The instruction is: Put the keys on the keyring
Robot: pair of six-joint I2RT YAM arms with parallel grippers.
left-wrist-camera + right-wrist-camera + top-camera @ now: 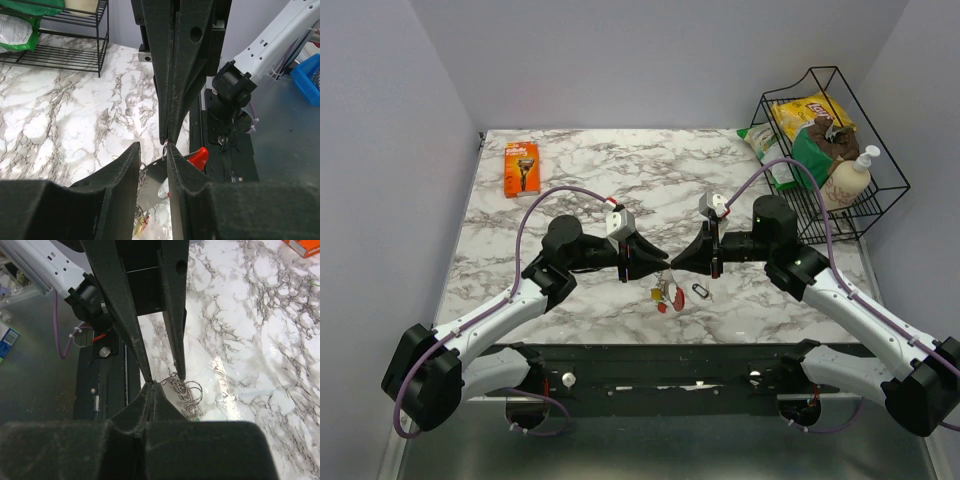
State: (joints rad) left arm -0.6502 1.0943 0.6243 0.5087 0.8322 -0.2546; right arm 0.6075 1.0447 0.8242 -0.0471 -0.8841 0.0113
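Observation:
The keys [667, 293], silvery with a red tag and yellow and green heads, hang well above the marble table between both gripper tips. My right gripper [677, 262] is shut on a thin wire ring of the keys; its closed tips show in the right wrist view [151, 386] beside the rings [187, 392]. My left gripper [658, 262] is open, its jaws straddling the flat metal of the keys [150, 187] in the left wrist view [152, 147], with the red tag [199, 157] behind. The small black keyring [701, 290] lies on the table just right of the keys, untouched.
An orange razor pack [521, 167] lies at the back left. A black wire basket [880, 170] with snack bags and a lotion bottle stands at the back right, with a green bag [765, 150] beside it. The table's front edge is in front of the keys.

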